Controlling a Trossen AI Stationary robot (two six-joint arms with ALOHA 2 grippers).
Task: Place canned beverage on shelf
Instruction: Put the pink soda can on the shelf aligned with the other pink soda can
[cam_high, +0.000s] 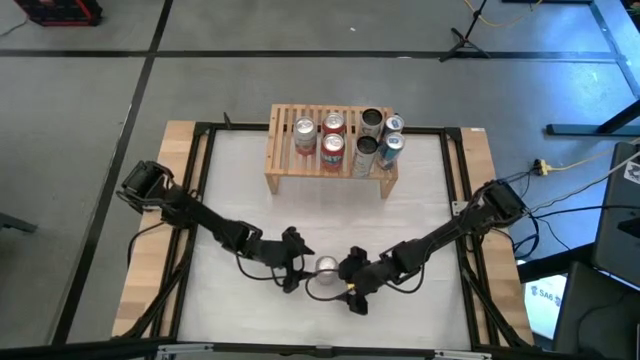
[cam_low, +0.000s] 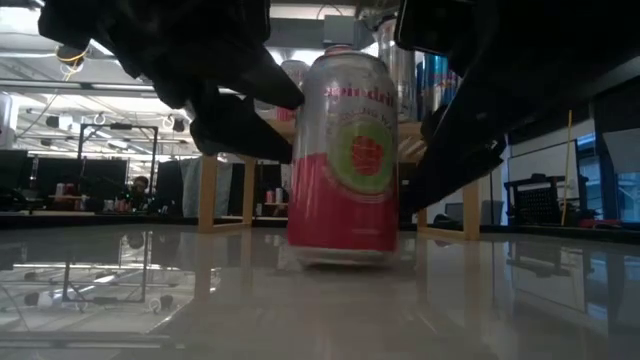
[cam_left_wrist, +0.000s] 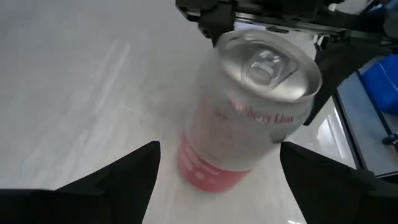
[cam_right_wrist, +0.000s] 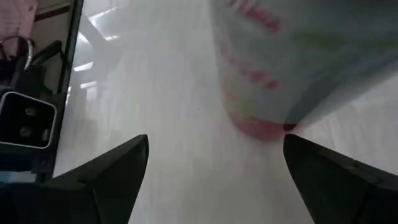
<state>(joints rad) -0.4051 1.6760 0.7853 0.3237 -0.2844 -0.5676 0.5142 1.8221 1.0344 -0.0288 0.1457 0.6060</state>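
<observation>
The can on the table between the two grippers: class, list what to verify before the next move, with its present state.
1. Can stands upright on the table: ok.
2. Left gripper open beside the can: ok.
3. Right gripper open on its other side: ok.
4. Either gripper's fingers touching the can: cannot tell.
5. Shelf has free room at its left end: ok.
6. Seven cans on the shelf stand upright: ok.

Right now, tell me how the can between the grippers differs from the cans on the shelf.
The can between the grippers stands alone on the white table; the cans on the shelf crowd together on the shelf. It sits near the front; they sit at the back. All stand upright.
</observation>
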